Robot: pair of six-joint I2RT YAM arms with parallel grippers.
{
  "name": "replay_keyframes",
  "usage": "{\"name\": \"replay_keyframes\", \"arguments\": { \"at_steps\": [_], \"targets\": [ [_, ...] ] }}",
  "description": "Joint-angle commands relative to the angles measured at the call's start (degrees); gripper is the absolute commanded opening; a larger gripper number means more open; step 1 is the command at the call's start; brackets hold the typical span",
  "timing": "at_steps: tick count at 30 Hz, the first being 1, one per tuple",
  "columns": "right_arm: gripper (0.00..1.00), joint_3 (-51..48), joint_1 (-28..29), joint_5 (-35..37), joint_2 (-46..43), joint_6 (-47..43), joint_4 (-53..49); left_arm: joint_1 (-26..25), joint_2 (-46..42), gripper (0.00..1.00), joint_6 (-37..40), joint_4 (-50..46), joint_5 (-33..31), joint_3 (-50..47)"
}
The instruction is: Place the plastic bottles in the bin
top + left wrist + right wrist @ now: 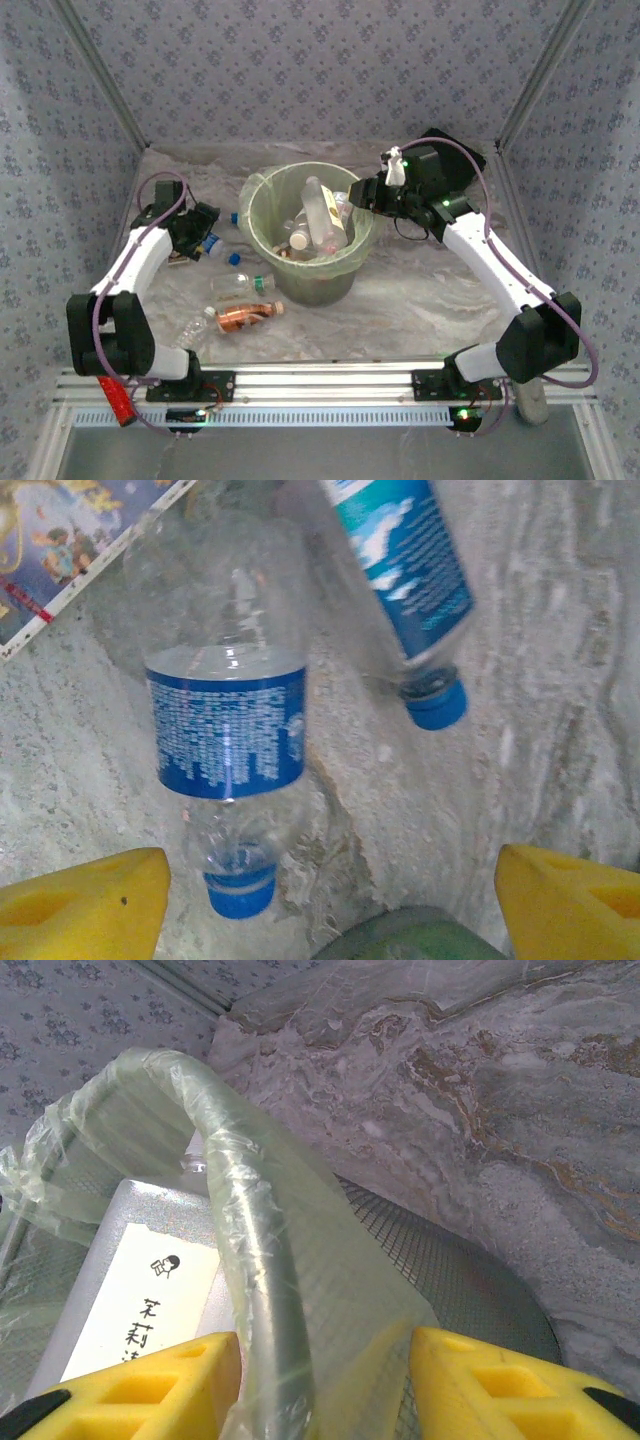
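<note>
**A:** Looking from above, where is everything?
**B:** The bin (310,262) stands mid-bench (430,300) with bottles (322,215) inside. Loose bottles (245,300) lie near the left tool (205,241).
**A:** Left wrist?
**B:** Jaws wide apart, empty, above two blue-labelled bottles (228,725).
**A:** Right wrist?
**B:** The right tool (322,1340) is part open at the bin's rim.

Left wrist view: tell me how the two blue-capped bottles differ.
Label: the nearer bottle wears a dark blue band with white print; the farther bottle wears a teal one with white splashes. Pose: the nearer bottle runs nearly straight down the picture; the farther bottle slants, cap toward the lower right. Both are clear, blue-capped and lie on the table.
</note>
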Motion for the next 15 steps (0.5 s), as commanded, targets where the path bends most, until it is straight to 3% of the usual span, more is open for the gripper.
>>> {"name": "replay_keyframes", "arguments": {
  "at_steps": [1, 11, 15],
  "targets": [
    [0.50, 0.5, -0.4, -0.8, -0.7, -1.3, -0.3, -1.9, 2.7, 0.84, -2.6, 2.2, -2.1, -2.0],
    [0.50, 0.3, -0.8, -0.4, -1.3, -1.8, -1.2, -2.8, 10.6, 0.81, -3.9, 6.4, -3.5, -4.8],
    [0.50, -0.2, -0.9, -0.4, -1.5, -1.7, -1.2, -2.8, 12.4, 0.75, -4.0, 7.0, -4.5, -4.9]
  ]
}}
